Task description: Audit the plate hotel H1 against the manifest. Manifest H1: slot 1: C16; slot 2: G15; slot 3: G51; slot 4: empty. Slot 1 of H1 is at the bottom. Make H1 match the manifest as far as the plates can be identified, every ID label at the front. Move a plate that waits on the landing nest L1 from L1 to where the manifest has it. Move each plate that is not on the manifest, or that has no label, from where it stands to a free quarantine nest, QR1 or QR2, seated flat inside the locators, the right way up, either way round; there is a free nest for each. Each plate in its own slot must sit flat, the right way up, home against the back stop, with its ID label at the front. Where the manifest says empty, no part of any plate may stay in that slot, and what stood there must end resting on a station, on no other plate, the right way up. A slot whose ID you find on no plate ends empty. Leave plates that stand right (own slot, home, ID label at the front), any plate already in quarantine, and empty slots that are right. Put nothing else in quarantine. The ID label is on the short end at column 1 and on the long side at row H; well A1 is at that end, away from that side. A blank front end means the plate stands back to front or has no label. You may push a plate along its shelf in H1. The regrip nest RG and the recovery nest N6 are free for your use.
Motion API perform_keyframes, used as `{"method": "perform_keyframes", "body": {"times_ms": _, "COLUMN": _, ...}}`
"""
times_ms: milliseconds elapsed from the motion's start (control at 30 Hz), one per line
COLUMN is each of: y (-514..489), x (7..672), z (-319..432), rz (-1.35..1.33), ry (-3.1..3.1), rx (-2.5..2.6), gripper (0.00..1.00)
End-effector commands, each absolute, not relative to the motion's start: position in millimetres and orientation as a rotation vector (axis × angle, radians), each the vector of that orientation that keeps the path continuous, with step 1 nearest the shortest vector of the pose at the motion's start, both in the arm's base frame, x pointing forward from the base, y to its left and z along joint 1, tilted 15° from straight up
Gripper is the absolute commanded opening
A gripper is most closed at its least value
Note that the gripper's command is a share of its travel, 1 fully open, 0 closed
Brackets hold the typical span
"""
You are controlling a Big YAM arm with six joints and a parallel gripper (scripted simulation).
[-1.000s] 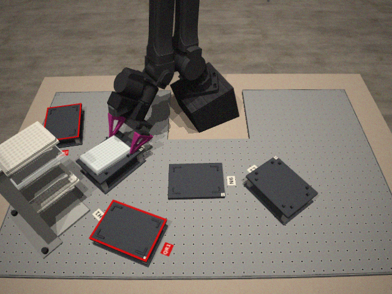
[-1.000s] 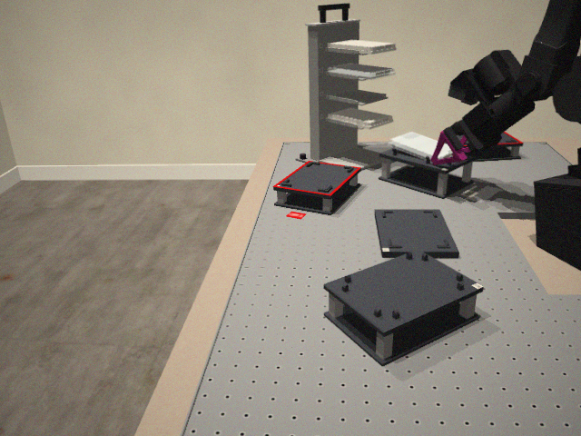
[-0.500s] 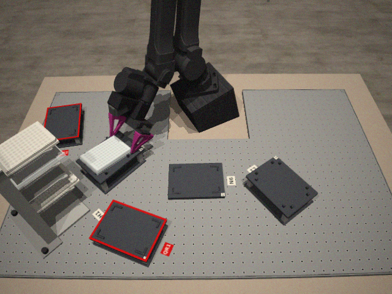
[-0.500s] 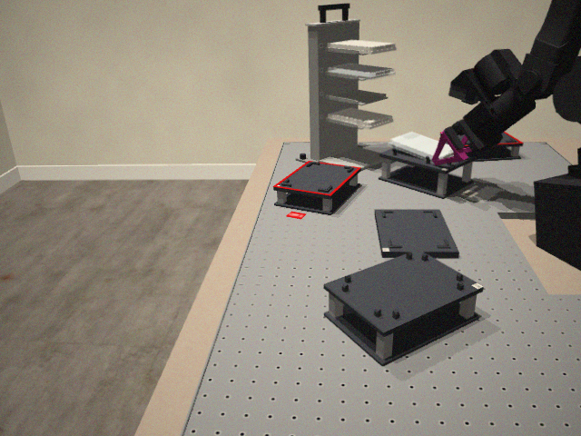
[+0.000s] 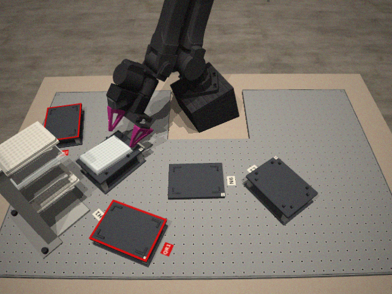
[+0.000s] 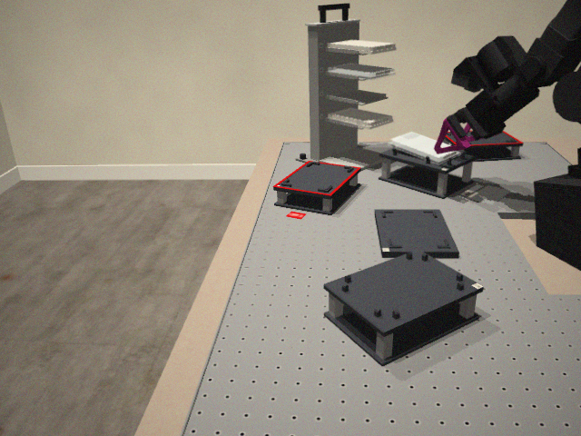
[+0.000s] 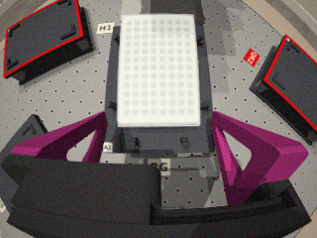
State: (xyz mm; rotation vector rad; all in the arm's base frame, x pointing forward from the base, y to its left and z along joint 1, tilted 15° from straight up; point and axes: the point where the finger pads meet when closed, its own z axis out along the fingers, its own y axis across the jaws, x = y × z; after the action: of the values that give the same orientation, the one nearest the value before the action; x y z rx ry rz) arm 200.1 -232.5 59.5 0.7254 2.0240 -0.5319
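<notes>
A white well plate (image 5: 105,154) lies tilted on the raised regrip nest (image 5: 111,164) beside the plate hotel H1 (image 5: 30,171). It also shows in the wrist view (image 7: 158,69). My gripper (image 5: 122,136) is open and empty. Its magenta fingers stand to either side of the plate's near end, apart from it, in the wrist view (image 7: 158,125). In the side view the hotel (image 6: 334,84) holds a plate on the top shelf (image 6: 361,45), one on the shelf below (image 6: 360,70) and one on the bottom shelf (image 6: 360,118). The second shelf from the bottom (image 6: 356,96) looks bare. No plate labels are readable.
Quarantine nest QR1 (image 5: 128,229) and the other red-edged nest (image 5: 63,120) hold no plate. The flat nest N6 (image 5: 195,180) and the raised landing nest (image 5: 281,186) hold none either. The arm's black base (image 5: 206,101) stands behind.
</notes>
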Motion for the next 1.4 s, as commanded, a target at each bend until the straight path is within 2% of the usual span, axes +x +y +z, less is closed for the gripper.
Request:
{"method": "perform_keyframes", "body": {"times_ms": 0, "y": -244.1, "x": 210.9, "z": 87.8, "rz": -0.556, "ry": 1.982, "rx": 0.699, "gripper": 1.00}}
{"method": "perform_keyframes", "body": {"times_ms": 1067, "y": -227.4, "x": 201.8, "z": 145.4, "rz": -0.553, "ry": 1.963, "rx": 0.697, "gripper": 1.00}}
{"method": "perform_keyframes", "body": {"times_ms": 1367, "y": -248.2, "x": 227.0, "z": 140.0, "rz": -0.475, "ry": 2.205, "rx": 0.806, "gripper": 1.00}}
